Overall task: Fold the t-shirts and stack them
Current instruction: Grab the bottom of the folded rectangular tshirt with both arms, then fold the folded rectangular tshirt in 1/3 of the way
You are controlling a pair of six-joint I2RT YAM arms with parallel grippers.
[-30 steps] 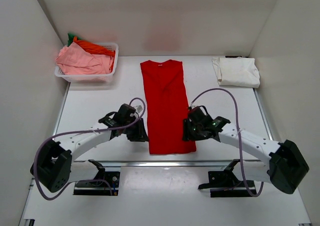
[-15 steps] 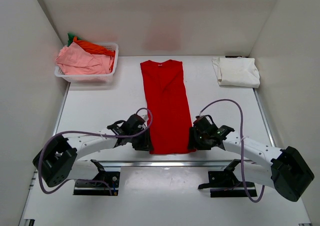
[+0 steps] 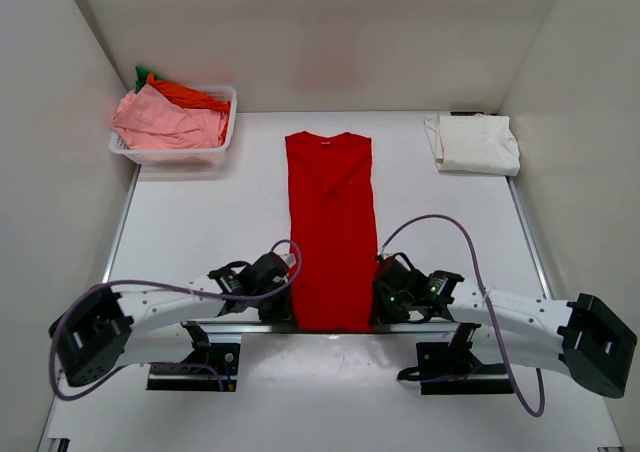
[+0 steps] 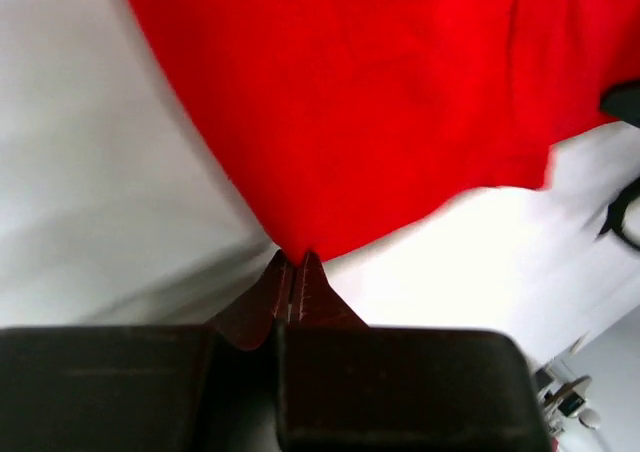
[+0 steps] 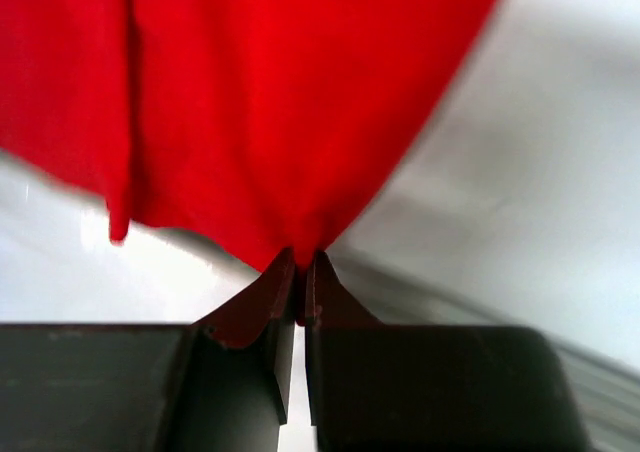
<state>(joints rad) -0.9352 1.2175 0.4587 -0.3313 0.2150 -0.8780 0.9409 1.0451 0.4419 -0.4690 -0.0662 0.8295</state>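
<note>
A bright red t-shirt lies as a long narrow strip down the middle of the table, collar at the far end, hem at the near edge. My left gripper is shut on the hem's left corner; the left wrist view shows red cloth pinched at my left gripper. My right gripper is shut on the hem's right corner, and the red cloth runs into my right gripper. A folded cream-white t-shirt rests at the back right. Pink, orange and green t-shirts fill the basket.
A white lattice basket stands at the back left against the wall. White walls close in the table on three sides. The arm bases and a metal rail run along the near edge.
Both grippers slid toward the near edge along the shirt's sides and shut on the hem corners. The red shirt has been pulled a little toward me and lies straighter.
</note>
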